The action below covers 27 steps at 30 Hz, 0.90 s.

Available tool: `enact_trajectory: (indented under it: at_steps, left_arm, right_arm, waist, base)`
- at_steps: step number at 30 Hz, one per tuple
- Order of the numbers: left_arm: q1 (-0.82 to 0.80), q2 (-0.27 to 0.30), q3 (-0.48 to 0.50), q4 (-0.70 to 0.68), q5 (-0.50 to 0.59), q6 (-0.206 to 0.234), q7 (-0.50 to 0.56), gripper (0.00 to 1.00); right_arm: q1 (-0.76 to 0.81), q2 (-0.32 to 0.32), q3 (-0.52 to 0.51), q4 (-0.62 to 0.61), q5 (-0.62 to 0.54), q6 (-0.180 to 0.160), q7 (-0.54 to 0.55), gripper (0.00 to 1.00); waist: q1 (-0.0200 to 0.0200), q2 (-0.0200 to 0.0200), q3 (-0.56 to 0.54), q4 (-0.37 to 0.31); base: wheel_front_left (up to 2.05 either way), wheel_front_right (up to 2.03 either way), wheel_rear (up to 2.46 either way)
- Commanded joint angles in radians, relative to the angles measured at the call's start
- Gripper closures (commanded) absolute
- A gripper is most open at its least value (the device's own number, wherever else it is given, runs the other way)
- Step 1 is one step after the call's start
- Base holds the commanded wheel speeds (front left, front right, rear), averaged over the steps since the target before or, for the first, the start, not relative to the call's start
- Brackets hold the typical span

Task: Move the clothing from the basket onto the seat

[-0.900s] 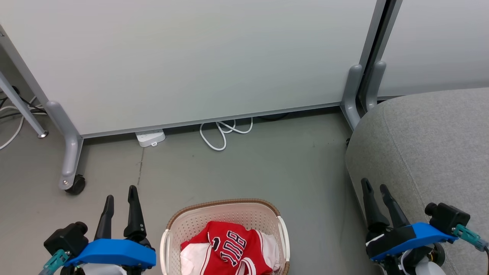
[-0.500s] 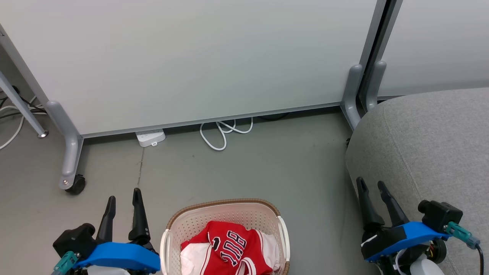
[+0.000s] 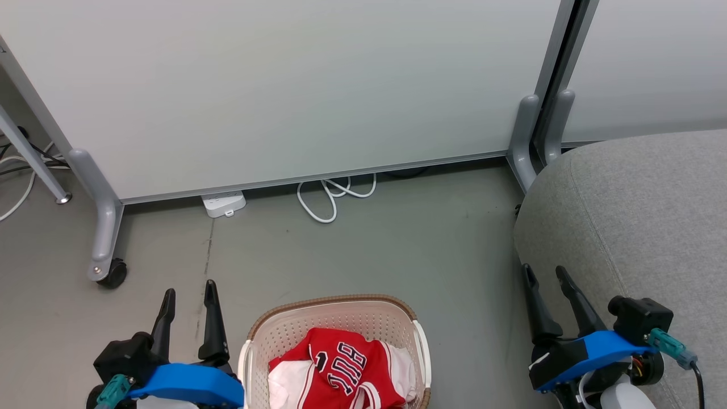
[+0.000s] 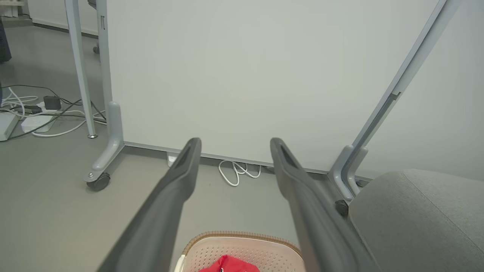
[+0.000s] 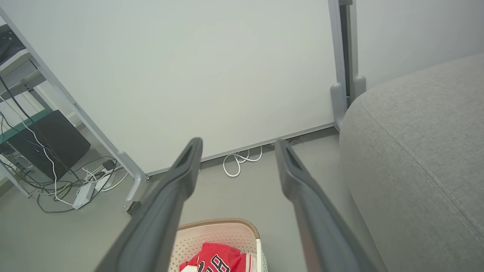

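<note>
The cream basket [image 3: 335, 309] with a brown rim sits on the floor at the bottom centre, holding the red clothing [image 3: 341, 363], a jersey with black-and-white lettering on top. The grey seat [image 3: 642, 216] fills the right side. My left gripper [image 3: 190, 289] is open, left of the basket, with nothing between its fingers. My right gripper [image 3: 545, 274] is open, in front of the seat's left edge, also holding nothing. In the left wrist view the basket [image 4: 242, 241] and a bit of red clothing [image 4: 228, 264] show below the left gripper [image 4: 234, 145]. The right wrist view shows the basket [image 5: 219, 228], clothing [image 5: 213, 260], seat [image 5: 419, 151] and right gripper [image 5: 237, 145].
A pale partition panel [image 3: 284, 85] on grey legs with a castor [image 3: 113, 275] stands behind the basket. A white power strip [image 3: 223, 203] and a looped white cable [image 3: 332, 196] lie at its foot. More cables [image 4: 34, 113] lie on the floor at far left.
Both grippers have shifted inward, the left to the right and the right to the left. Basket, clothing and seat have stayed put.
</note>
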Motion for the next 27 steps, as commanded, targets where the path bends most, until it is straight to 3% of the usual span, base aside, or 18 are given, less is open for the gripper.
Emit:
enact_trajectory:
  at_steps: [1,27]
  left_arm:
    - [0.000,0.002,-0.001,-0.005,0.022,0.003,-0.010,0.00]
    - [0.013,0.002,-0.027,0.003,0.185,0.016,-0.061,0.00]
  right_arm:
    - [-0.024,-0.006,0.004,-0.001,-0.024,0.002,-0.009,0.00]
    - [-0.040,-0.007,0.030,0.035,-0.200,0.002,-0.060,0.00]
  waist:
    - [0.0000,0.0000,0.000,0.000]
    - [0.0000,0.0000,-0.006,0.003]
  base:
    - [0.00,0.00,0.00]
    - [0.00,0.00,0.00]
